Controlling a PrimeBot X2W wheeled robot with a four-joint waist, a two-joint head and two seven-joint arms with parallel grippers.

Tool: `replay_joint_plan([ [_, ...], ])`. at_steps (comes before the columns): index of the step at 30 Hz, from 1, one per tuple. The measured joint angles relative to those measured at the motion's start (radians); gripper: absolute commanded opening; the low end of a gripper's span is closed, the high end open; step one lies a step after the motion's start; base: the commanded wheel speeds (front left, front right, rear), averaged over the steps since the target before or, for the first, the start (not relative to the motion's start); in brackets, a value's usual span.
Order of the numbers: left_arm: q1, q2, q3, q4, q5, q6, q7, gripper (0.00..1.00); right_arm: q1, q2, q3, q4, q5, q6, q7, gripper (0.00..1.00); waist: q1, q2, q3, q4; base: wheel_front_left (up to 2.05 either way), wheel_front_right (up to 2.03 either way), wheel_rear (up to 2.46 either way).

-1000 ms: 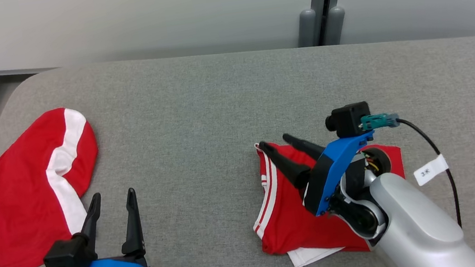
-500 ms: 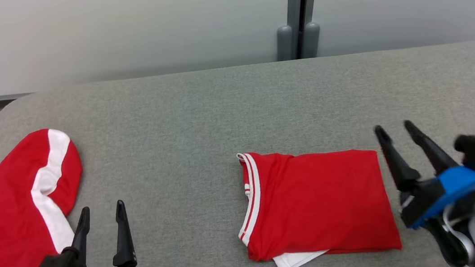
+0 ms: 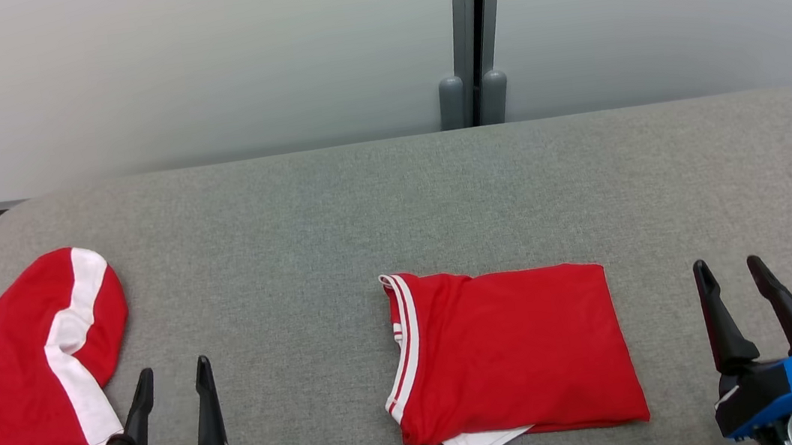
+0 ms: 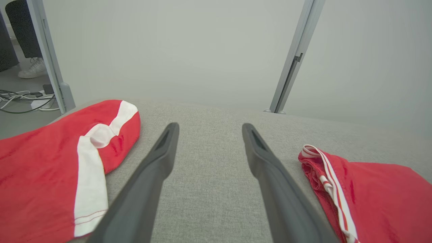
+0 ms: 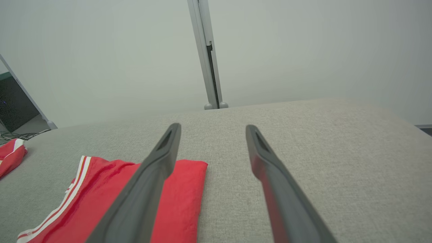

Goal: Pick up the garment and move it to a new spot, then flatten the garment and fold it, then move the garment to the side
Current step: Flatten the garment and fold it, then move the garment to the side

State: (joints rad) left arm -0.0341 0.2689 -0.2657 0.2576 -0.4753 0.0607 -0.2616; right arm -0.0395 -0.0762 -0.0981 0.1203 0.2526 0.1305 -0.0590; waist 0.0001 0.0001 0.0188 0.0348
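The folded red garment [image 3: 510, 352], trimmed with white stripes along its left edge, is lying flat on the grey padded table [image 3: 289, 213] near the front, with a white layer peeking out underneath. The right gripper [image 3: 726, 263] is hovering just off its right edge, fingers spread and gripping nothing. The left gripper [image 3: 173, 368] is sitting at the front left, likewise spread and empty, beside a second red garment [image 3: 15, 383] with a white stripe.

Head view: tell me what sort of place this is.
Probably a robot test room or lab, not a home: a grey cloth-covered table holding a folded red garment, bare pale partition panels joined by a metal post, and loose cables on the floor.
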Motion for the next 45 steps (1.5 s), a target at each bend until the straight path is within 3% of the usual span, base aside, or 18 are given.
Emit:
replay_joint_plan([
  [39,0.043,0.000,-0.003,0.002,0.009,0.008,0.006,1.00,-0.008,-0.003,0.035,0.082,0.018,0.000,0.004,1.00,0.0000,0.0000,-0.010,0.006,0.00,0.00,0.00],
  [45,0.028,0.005,-0.010,-0.011,0.011,0.009,0.011,1.00,-0.111,0.001,0.006,0.132,0.036,0.000,0.200,1.00,0.0000,0.0000,0.013,0.014,0.00,0.00,0.00],
])
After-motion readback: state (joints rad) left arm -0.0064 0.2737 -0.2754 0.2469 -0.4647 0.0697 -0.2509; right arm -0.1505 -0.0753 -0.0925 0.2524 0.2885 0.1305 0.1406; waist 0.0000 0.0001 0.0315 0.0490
